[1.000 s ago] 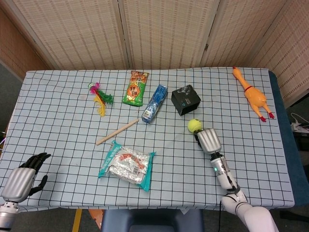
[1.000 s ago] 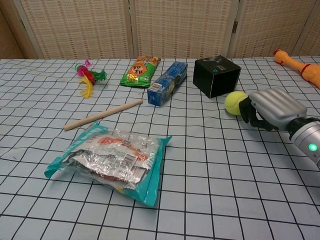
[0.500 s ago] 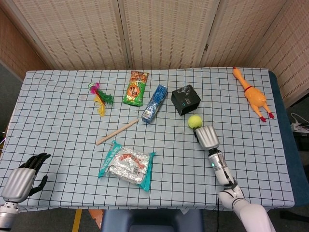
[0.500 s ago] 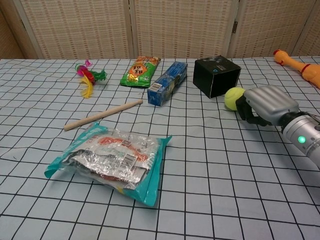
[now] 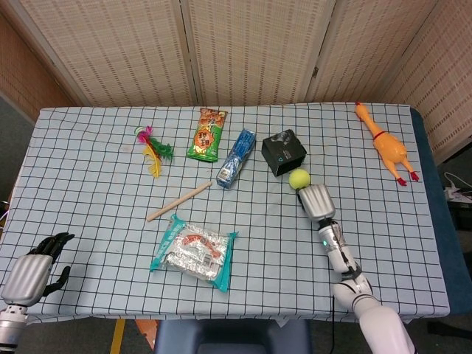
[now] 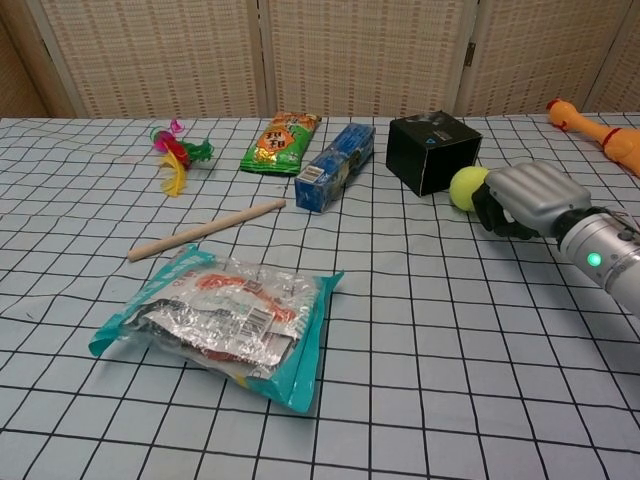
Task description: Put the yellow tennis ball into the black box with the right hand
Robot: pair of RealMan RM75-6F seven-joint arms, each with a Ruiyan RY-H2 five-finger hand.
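Right robot hand (image 6: 524, 199) at yellow felt tennis ball (image 6: 466, 188).
Fingers curl against the ball, grip unclear; ball at 5 o'clock, just beside black cardboard box (image 6: 433, 151).

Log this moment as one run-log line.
right hand: at tennis ball, grip unclear | ball: on table, beside black box | left hand: idle, near edge

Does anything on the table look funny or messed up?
Nothing is spilled or broken. The oddest thing: the black box looks shut on top, so the tennis ball has no visible way in. The ball sits right beside it, with the right hand against it. The silver snack bag looks crumpled.
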